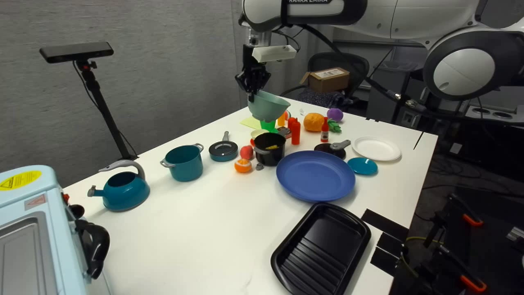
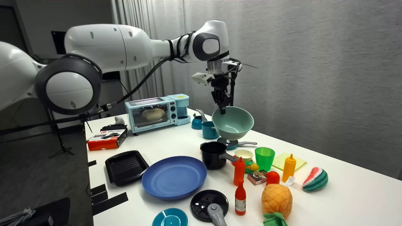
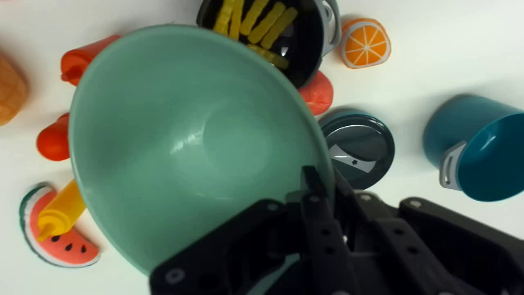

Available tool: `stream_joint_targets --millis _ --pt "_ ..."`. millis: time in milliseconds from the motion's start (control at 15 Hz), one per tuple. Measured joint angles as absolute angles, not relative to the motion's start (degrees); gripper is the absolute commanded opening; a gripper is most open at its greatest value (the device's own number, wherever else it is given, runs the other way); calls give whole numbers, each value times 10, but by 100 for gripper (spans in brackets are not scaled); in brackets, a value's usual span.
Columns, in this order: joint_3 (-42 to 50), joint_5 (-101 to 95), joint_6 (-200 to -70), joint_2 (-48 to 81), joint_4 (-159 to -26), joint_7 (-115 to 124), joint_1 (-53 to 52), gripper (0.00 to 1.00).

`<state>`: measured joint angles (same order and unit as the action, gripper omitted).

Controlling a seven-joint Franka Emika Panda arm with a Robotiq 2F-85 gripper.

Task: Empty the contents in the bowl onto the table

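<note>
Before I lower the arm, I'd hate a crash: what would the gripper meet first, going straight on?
Pointing down, the gripper would likely bring its held mint bowl onto the black pot first; with depth unclear, perhaps the cream bowl instead.

bowl [image 1: 267, 107] in the fingers [image 3: 314, 184], above the table [image 1: 196, 229] — fries [image 3: 267, 22] in pot [image 1: 272, 157], pot between two food pieces [image 1: 243, 165] and nearest plate [image 1: 315, 176]

“RANKA EMIKA” [image 1: 308, 1] on arm [image 1: 382, 16], warning triangle [image 1: 35, 201] on oven [image 1: 57, 231]
</note>
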<state>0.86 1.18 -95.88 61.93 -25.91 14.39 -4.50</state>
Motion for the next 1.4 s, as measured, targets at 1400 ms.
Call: stream_joint_targets --millis 1400 --pt "6 -104 -974 671 -261 9 -250 2"
